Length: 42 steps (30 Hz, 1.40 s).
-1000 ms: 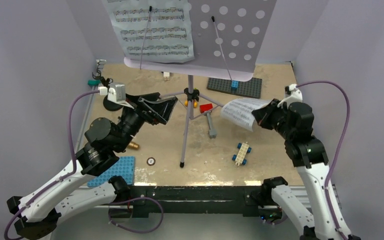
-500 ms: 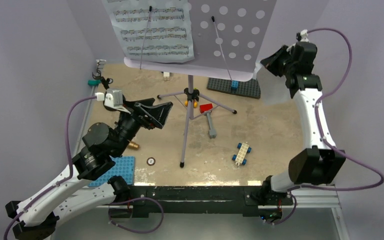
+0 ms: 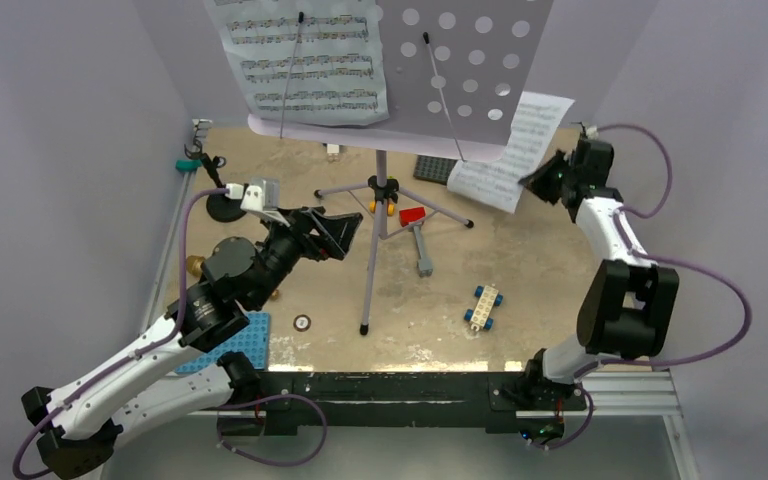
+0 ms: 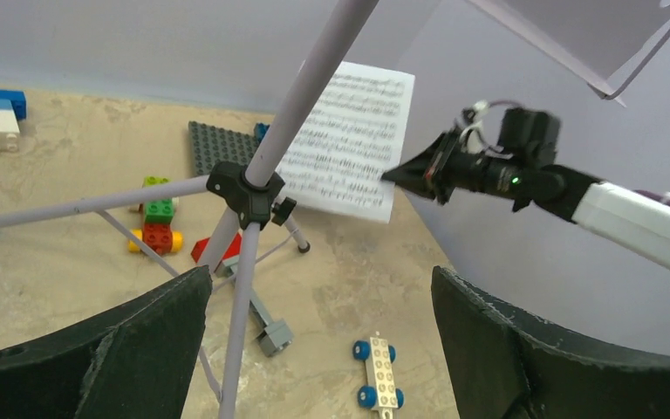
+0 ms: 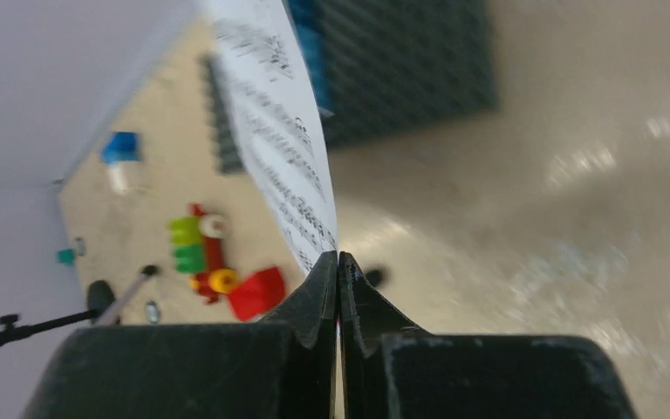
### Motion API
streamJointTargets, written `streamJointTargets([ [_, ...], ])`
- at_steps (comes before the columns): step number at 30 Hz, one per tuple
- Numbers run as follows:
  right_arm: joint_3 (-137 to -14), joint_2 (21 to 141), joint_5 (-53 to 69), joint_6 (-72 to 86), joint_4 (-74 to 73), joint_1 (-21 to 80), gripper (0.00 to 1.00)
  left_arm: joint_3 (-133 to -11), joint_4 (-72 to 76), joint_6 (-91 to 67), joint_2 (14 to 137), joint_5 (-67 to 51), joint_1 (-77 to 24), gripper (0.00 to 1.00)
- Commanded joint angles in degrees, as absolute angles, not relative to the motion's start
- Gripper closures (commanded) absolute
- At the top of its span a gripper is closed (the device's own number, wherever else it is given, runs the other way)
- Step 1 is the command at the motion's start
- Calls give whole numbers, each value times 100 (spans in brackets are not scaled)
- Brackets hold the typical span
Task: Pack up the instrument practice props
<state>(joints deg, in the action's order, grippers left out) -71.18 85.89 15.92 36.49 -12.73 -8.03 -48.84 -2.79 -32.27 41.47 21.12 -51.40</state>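
Early stage. Right gripper [image 3: 537,181] is clamped on one sheet-music page [image 3: 513,150], airborne at 2 o'clock over the desk [image 3: 540,290]. Left gripper [image 3: 344,228] is wide apart and empty, by the music stand [image 3: 380,200]. Unpacked: second page [image 3: 305,60] on the stand, mic stand [image 3: 225,208] at 10 o'clock. Microphone is hidden behind the left arm. No container visible.

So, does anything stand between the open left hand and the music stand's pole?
Nothing visible does. The left hand is open, and the music stand's pole shows straight ahead of it, with no object in between.
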Motion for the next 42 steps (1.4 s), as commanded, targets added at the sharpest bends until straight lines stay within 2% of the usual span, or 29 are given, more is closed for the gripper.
streamJointTargets([
  [1,-6012,8970,1949,3927,-954,-1284,100,-4785,-435,-3646,4156,1977,-5136,0],
  [9,-6050,9447,1880,3357,-1394,-1439,100,-4457,-472,-3835,4062,2005,-5138,0],
  [17,-6516,9858,1089,2840,-2153,-1507,100,-4274,-572,-3731,3883,2194,-5135,0],
  [26,-6802,10028,363,2335,-2737,-1754,100,-4262,-536,-3571,3974,2241,-5133,0],
  [32,-6743,10006,319,2335,-2787,-1831,99,-4217,-545,-3568,3947,2217,-5133,0],
  [33,-6760,10007,366,2350,-2816,-1828,89,-4206,-539,-3575,3938,2211,-5134,0],
  [35,-6842,9992,368,2395,-2931,-1837,63,-4201,-541,-3590,3931,2187,-5141,0],
  [36,-6880,9951,343,2399,-2976,-1831,54,-4209,-544,-3594,3930,2173,-5136,0],
  [39,-6971,9751,304,2440,-3075,-1836,38,-4226,-591,-3642,3914,2154,-5135,0],
  [42,-7144,9473,374,2536,-3196,-1830,32,-4232,-641,-3685,3881,2169,-5133,0],
])
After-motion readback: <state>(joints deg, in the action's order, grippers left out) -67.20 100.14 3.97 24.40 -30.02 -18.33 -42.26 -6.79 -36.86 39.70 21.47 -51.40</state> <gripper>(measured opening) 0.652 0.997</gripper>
